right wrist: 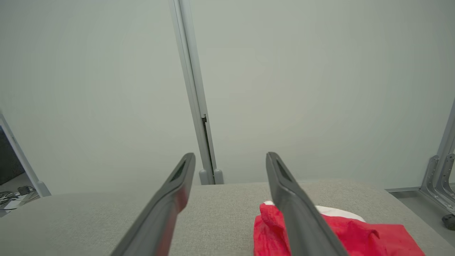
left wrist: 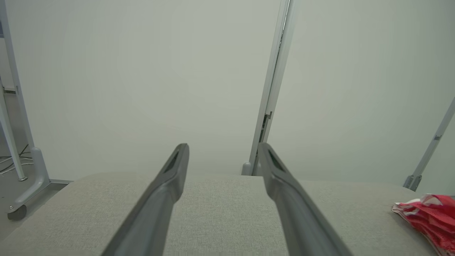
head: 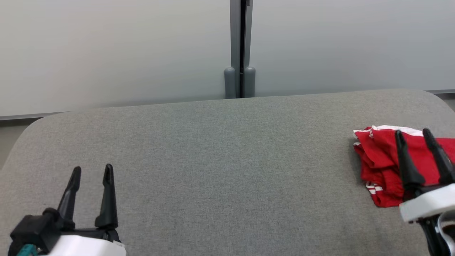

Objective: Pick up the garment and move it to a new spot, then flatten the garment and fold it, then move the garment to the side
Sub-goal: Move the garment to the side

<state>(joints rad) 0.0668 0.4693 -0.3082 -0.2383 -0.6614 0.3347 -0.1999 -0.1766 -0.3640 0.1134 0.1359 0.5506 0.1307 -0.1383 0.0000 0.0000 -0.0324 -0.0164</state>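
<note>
The garment (head: 380, 160) is red with white trim and lies bunched in a heap at the right edge of the grey table (head: 220, 160). My right gripper (head: 414, 132) hovers over that heap, open, its fingers apart from the cloth. The right wrist view shows the red garment (right wrist: 355, 234) under and beside the right finger (right wrist: 295, 209), nothing held between the two. My left gripper (head: 92, 170) stands open over bare table at the near left. In the left wrist view, the left gripper (left wrist: 222, 149) is open and the garment (left wrist: 428, 218) lies far to the right.
A pale partition wall (head: 106, 53) with a grey post (head: 240, 46) stands just behind the table's far edge. The table's corners are rounded. Floor, a metal frame leg (left wrist: 32, 167) and cables show at the left in the left wrist view.
</note>
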